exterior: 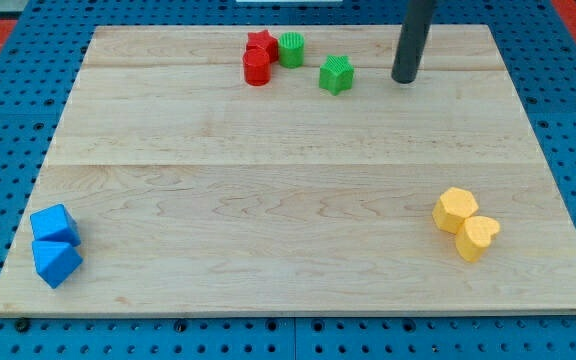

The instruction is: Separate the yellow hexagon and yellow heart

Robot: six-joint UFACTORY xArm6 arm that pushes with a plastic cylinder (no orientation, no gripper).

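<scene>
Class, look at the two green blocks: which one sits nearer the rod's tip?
The green star-shaped block, standing alone just left of my tip. The green cylinder sits farther left, beside the red blocks.

Two yellow blocks sit pressed together near the board's right edge.
The yellow hexagon (456, 210) lies flat toward the view's lower right; the yellow heart (478, 237) rests touching it, just below and to its right.
</scene>
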